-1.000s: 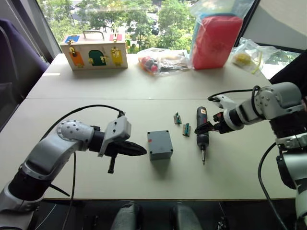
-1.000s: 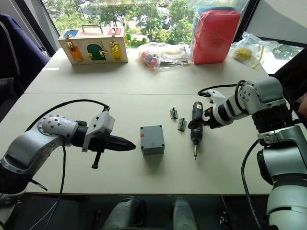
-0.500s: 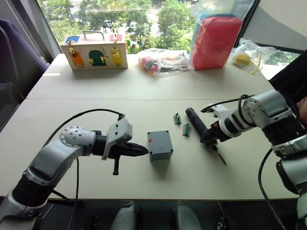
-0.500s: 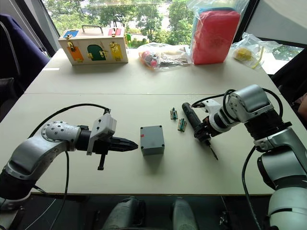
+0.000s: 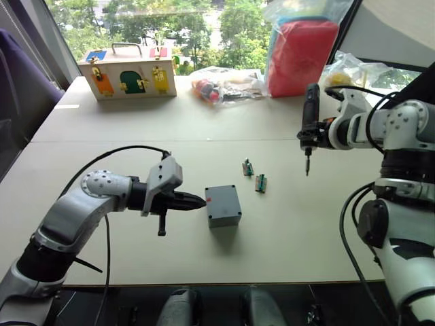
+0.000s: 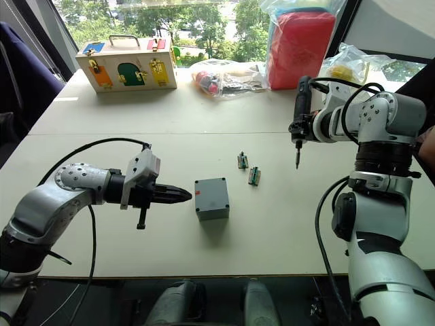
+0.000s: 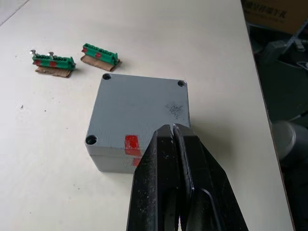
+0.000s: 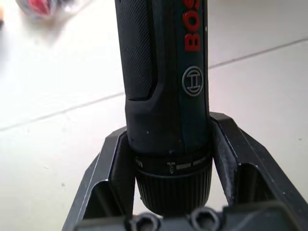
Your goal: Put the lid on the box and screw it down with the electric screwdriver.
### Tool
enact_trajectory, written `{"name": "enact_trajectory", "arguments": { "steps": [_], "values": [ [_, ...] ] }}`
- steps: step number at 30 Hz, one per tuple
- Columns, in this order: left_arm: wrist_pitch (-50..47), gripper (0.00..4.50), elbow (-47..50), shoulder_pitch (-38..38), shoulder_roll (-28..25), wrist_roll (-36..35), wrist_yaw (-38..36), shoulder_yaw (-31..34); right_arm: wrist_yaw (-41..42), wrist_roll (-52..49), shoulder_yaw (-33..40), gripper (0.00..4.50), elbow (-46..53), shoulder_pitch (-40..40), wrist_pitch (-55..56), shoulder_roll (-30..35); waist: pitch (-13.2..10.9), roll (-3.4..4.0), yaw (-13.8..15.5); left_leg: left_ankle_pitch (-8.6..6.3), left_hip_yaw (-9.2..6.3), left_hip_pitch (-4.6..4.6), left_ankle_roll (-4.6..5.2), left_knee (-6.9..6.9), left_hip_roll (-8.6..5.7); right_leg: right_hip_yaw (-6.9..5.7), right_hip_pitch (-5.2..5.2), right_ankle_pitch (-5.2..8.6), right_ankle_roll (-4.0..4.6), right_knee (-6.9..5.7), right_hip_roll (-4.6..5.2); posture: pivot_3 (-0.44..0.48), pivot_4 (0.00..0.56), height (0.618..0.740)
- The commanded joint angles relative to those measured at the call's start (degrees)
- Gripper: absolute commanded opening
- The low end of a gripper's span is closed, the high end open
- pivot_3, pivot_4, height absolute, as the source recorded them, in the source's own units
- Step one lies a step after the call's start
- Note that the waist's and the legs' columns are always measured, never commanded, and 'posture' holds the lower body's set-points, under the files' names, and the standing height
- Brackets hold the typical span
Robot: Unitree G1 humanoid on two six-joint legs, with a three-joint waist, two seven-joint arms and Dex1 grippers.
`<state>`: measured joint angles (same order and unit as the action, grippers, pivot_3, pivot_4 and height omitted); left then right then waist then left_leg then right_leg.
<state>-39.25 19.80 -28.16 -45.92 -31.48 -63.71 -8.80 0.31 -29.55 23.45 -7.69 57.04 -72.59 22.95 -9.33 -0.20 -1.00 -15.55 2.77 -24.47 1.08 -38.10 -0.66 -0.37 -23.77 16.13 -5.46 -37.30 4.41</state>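
With the left gripper (image 7: 174, 132) pinched empty beside the lidded box (image 5: 223, 205) and the right gripper (image 8: 168, 144) clamping the screwdriver (image 5: 310, 121) upright far right, its bit could miss a corner hole and skid.

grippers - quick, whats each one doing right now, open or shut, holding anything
Left gripper: shut, empty, fingertips by the box.
Right gripper: shut on the electric screwdriver, held upright above the table, bit down.

Bright daylight from the windows behind; soft shadows, sharp frames, slight glare.
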Motion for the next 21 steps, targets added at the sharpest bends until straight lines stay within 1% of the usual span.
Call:
{"name": "enact_trajectory", "arguments": {
  "steps": [1, 3, 4, 7, 10, 16, 21],
  "values": [
    [-0.8, 0.0, -1.8, -2.1, 0.7, -1.0, -1.8, 0.0, 8.3, -11.0, 5.7, 1.86, 20.7, -4.7, 16.8, -8.8, 0.0, 0.01, 0.2, -0.04, 0.02, -0.01, 0.08, -0.01, -0.01, 0.01, -0.03, 0.0, -0.01, -0.03, -0.01, 0.0, 0.15, 0.74],
    [-0.9, 0.0, -2.6, -2.7, 1.1, -0.8, -2.1, -0.6, 13.6, -10.7, 1.8, 1.86, 26.6, -9.4, 22.2, -9.5, 0.0, 0.03, 0.4, -0.04, 0.04, -0.02, 0.08, -0.02, -0.02, 0.02, -0.02, -0.01, -0.02, -0.1, -0.02, 0.0, 0.15, 0.74],
    [-0.8, 0.0, -3.0, -2.9, 1.5, -0.4, -2.1, -1.0, 15.4, -11.0, -0.4, 1.86, 29.0, -12.1, 23.2, -10.2, 0.0, 0.03, 0.5, -0.03, 0.01, -0.03, 0.05, -0.06, -0.04, 0.01, 0.02, -0.01, -0.02, -0.19, -0.02, 0.0, 0.15, 0.74],
    [-0.3, 0.0, -4.9, -4.1, 4.3, 1.5, -0.6, -3.3, 21.5, -9.9, -9.2, 1.86, 35.6, -22.6, 27.7, -10.7, 0.0, -0.09, 0.3, -0.11, -0.03, 0.1, 0.19, -0.15, -0.13, 0.0, 0.25, -0.01, -0.03, -0.07, 0.02, 0.0, 0.15, 0.74],
    [1.1, 0.0, -6.7, -4.6, 6.7, 4.0, 0.1, -5.3, 23.7, -8.2, -15.1, 1.86, 38.2, -29.3, 31.8, -11.7, 0.1, -0.13, 0.2, -0.22, 0.0, 0.34, 0.39, -0.18, -0.18, 0.01, 0.47, -0.01, -0.05, 0.08, 0.02, 0.0, 0.15, 0.74],
    [4.6, 0.0, -10.0, -4.5, 10.3, 8.9, 1.4, -8.5, 26.2, -0.8, -23.5, 1.86, 36.1, -35.2, 40.9, -11.2, 0.0, -0.1, 0.2, -0.2, -0.02, 0.31, 0.35, -0.14, -0.17, 0.03, 0.33, 0.0, -0.05, -0.01, 0.0, 0.0, 0.15, 0.74],
    [5.7, 0.0, -11.1, -3.6, 11.2, 11.2, 1.5, -9.7, 25.9, 1.8, -24.8, 1.86, 34.6, -36.5, 44.8, -11.1, 0.1, -0.1, 0.2, -0.19, -0.02, 0.31, 0.33, -0.16, -0.17, 0.03, 0.36, 0.0, -0.05, 0.01, 0.04, 0.0, 0.15, 0.74]
  ]
}}
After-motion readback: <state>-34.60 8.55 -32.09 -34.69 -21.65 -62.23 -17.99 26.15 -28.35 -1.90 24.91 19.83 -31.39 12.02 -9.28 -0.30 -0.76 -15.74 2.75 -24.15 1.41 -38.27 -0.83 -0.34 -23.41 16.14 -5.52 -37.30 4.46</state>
